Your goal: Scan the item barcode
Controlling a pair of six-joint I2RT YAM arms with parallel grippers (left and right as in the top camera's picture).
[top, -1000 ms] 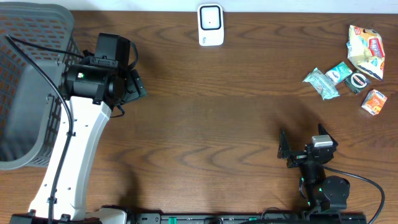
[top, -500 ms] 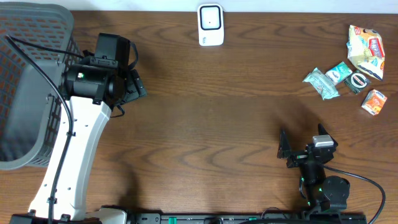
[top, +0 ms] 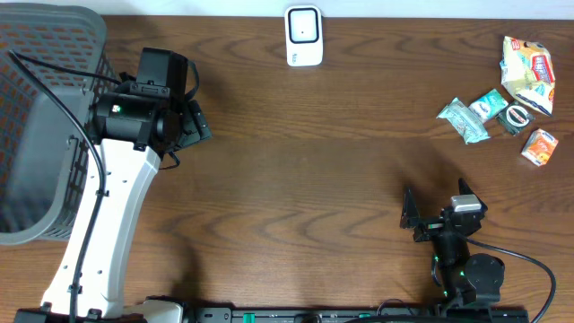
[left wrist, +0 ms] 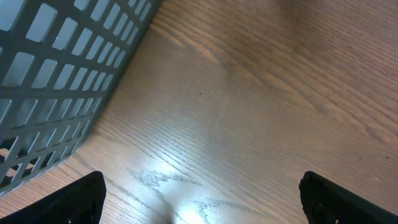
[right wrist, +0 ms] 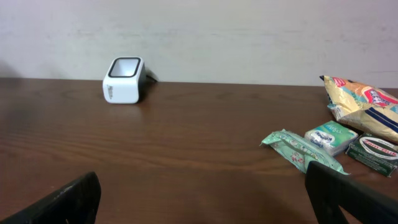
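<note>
The white barcode scanner (top: 304, 36) stands at the table's far edge, and the right wrist view shows it (right wrist: 124, 79) far ahead on the left. Several packaged items lie at the right: a yellow snack bag (top: 527, 74), a green packet (top: 463, 120), a teal pack (top: 491, 104), a dark pack (top: 516, 117) and an orange box (top: 539, 147). My right gripper (top: 438, 208) sits open near the front edge, well short of the green packet (right wrist: 301, 151). My left gripper (top: 195, 124) hangs open over bare wood beside the basket, holding nothing (left wrist: 202, 199).
A grey lattice basket (top: 36, 135) fills the left end of the table; its wall (left wrist: 56, 74) is close to my left gripper. The table is dark brown wood. A pale wall rises behind the scanner.
</note>
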